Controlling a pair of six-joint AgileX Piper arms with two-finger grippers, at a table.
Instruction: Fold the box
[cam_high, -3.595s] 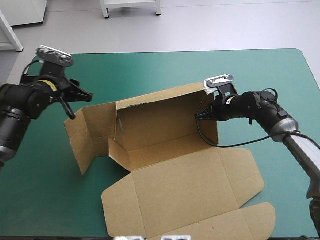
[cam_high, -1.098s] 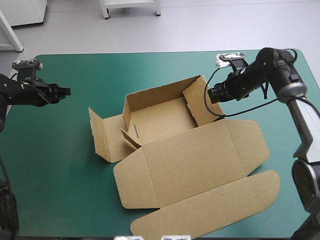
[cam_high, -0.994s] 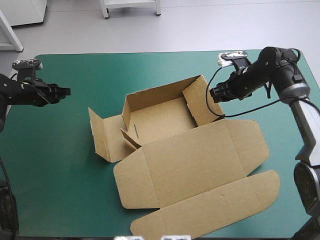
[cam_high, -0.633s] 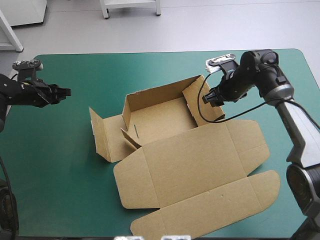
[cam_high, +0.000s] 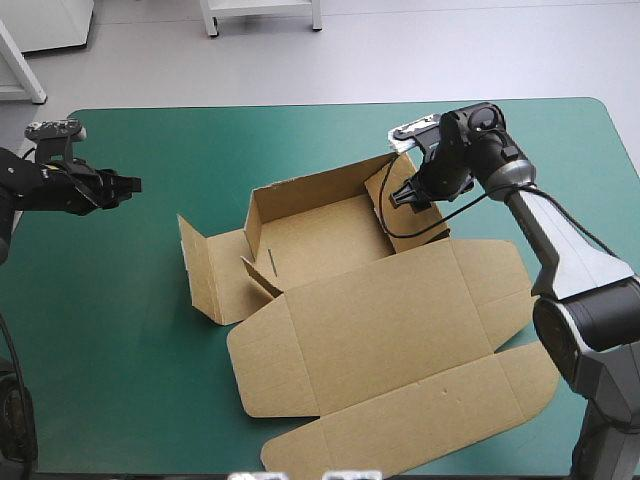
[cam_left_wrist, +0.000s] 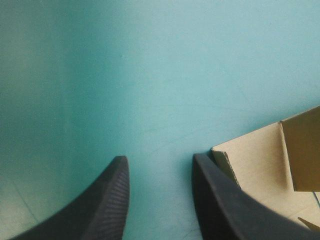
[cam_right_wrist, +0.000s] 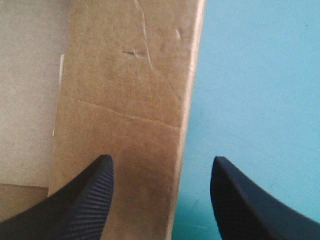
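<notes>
The brown box (cam_high: 370, 330) sits mid-bench (cam_high: 110, 380) on the teal-green cover as a half-built tray, with its back and right walls raised, its left flaps splayed and its lid flat toward the near edge. The right gripper (cam_high: 397, 197) hovers at the right wall, fingers apart with the wall's edge between them. The left gripper (cam_high: 133, 184) hangs well apart from the box near the bench's left edge, fingers also apart

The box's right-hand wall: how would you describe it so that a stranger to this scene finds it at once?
On the teal-green table lies the brown box, a half-formed tray with its wide lid flat toward the near edge. The wall stands at the tray's right end. It alone has a gripper right above it, the open right gripper.
</notes>
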